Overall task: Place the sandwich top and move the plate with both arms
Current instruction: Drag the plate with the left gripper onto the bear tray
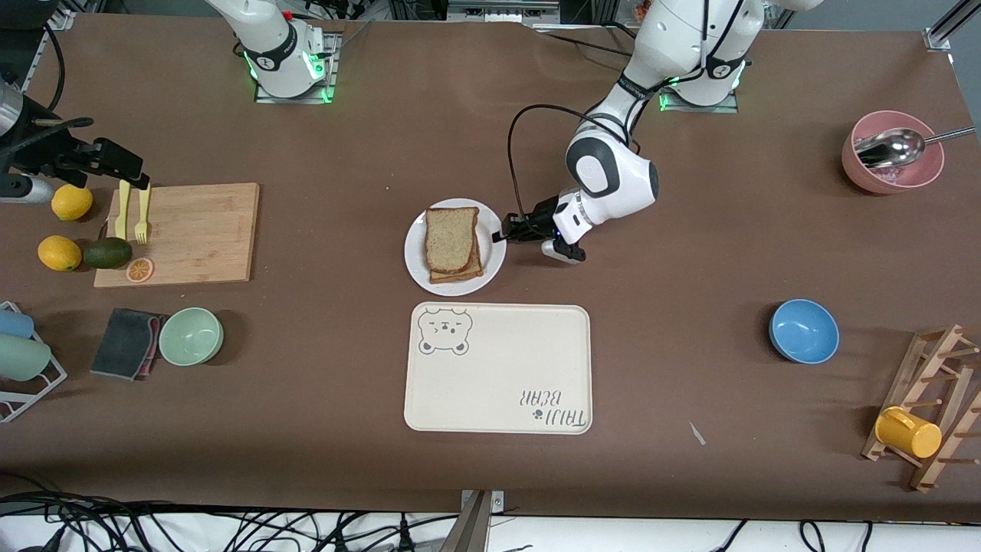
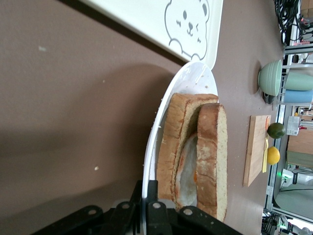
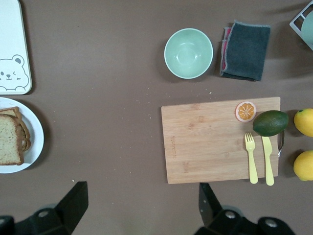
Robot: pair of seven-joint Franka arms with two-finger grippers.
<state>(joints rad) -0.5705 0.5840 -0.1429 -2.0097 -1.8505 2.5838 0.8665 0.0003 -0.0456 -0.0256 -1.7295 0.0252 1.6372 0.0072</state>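
Over the cutting board, well toward the right arm's end of the table from the plate, I am holding the right gripper high with its fingers spread wide and nothing between them; that arm is waiting. Going on to the plate, I am seeing the top slice already lying on the egg slice, a little askew, so I judge the stacking done and the lift the step in hand. Beside the plate, at its edge toward the left arm's end, I am pinching the rim with the left gripper, fingers closed together on it. The tray is sitting just beside the plate, nearer the front camera. To do this well I am thinking of leaving the right gripper waiting where it is and carrying the plate onto the tray with the left one alone, keeping it level, since a tilt could slide the loose top slice off.
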